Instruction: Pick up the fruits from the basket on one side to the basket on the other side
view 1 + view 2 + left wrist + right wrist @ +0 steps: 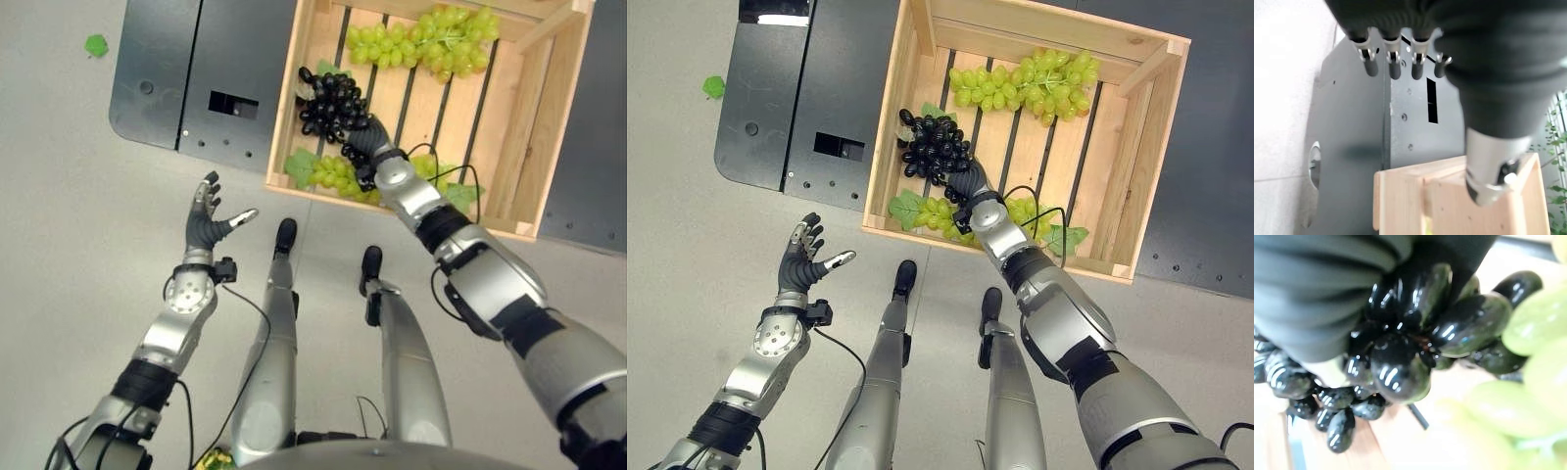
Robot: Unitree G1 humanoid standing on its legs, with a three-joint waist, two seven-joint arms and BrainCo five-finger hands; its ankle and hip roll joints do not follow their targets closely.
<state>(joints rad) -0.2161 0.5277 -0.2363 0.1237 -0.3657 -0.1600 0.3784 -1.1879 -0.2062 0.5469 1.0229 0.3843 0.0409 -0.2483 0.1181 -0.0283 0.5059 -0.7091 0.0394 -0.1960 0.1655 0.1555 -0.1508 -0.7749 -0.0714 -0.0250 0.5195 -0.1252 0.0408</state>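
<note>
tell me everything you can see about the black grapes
The black grapes are one glossy bunch of dark oval berries, lying on the slatted floor of the wooden crate, near its left wall. A green leaf peeks out behind them. The right hand is on the bunch's near end, its fingers hidden among the berries. Green grapes lie just beside them.

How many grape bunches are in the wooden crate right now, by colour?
Green grape bunches: 2, one at the far side, one at the near edge of the wooden crate.
Black grape bunches: 1, with the right hand on it.
Total: 3
</note>
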